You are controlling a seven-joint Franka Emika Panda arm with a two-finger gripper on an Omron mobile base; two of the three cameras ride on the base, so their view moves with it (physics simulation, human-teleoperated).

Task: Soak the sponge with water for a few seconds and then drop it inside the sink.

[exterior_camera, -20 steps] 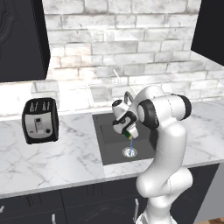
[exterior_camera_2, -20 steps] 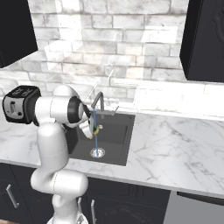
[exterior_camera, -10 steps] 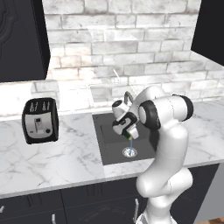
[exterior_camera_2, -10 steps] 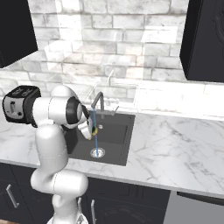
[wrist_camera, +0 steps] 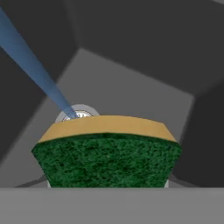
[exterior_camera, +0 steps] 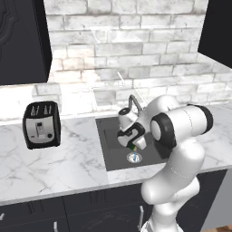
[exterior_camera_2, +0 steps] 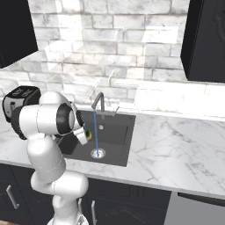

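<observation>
The sponge point(wrist_camera: 107, 153), yellow with a dark green scouring face, fills the lower part of the hand view, held over the sink. My gripper point(exterior_camera_2: 83, 136) is shut on the sponge point(exterior_camera_2: 88, 135) low above the dark grey sink point(exterior_camera_2: 118, 127). The thin blue water point(exterior_camera_2: 95, 132) falls from the gooseneck tap point(exterior_camera_2: 99, 99) just to the right of the sponge and lands on the silver drain point(exterior_camera_2: 98, 153). In the hand view the water point(wrist_camera: 35, 70) passes beyond the sponge's top left and hits the drain point(wrist_camera: 76, 114). From the left, the gripper point(exterior_camera: 131, 144) hangs above the drain point(exterior_camera: 134, 157).
A black-and-silver toaster point(exterior_camera: 41, 124) stands on the marble counter point(exterior_camera: 59, 167) left of the sink point(exterior_camera: 111, 142). Dark cabinets point(exterior_camera_2: 204, 39) hang at both upper sides. A brick wall point(exterior_camera: 122, 54) backs the counter. My white arm point(exterior_camera: 181, 131) bends over the sink's right side.
The gripper with the sponge has sunk a little lower in the sink and drawn slightly back from the stream. The water keeps running.
</observation>
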